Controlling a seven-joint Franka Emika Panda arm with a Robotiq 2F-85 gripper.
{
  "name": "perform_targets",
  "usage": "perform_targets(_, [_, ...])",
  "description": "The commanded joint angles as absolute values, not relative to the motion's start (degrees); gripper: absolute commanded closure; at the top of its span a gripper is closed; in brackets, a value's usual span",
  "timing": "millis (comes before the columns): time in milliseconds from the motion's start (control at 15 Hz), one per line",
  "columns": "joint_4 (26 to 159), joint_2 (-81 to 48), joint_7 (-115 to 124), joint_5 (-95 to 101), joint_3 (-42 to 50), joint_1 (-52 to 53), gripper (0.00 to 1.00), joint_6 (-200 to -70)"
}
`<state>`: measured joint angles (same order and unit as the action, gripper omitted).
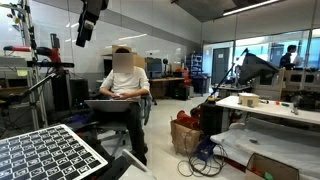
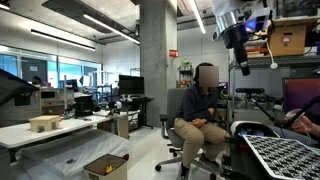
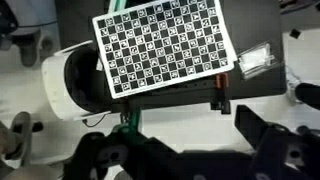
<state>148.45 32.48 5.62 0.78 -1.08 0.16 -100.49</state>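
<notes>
Claw spread, empty — hangs high above checkered calibration board; seated person well apart, beyond.

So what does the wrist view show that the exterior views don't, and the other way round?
Only the wrist view: the checkered board seen whole from above, lying over a white and black rounded body, and the gripper open, its fingers spread along the bottom edge.

Only the exterior views: a seated person, a table with equipment on it, and the arm high above the scene.

Both: the checkered board, cut off at the frame edge in the exterior views, and the gripper.
</notes>
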Motion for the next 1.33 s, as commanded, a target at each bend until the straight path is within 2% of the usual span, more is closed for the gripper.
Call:
perform_targets(0, [148.38, 32.47, 5.50, 0.69, -1.27, -0.07, 0.00, -100.42])
perform_targets(733, [145.54, 22.36, 8.03, 2.16, -1.23, -1.40, 0.00, -114.66])
perform_targets(1267, [136.11, 12.66, 7.97, 6.71, -0.55, -2.84, 0.00, -121.27])
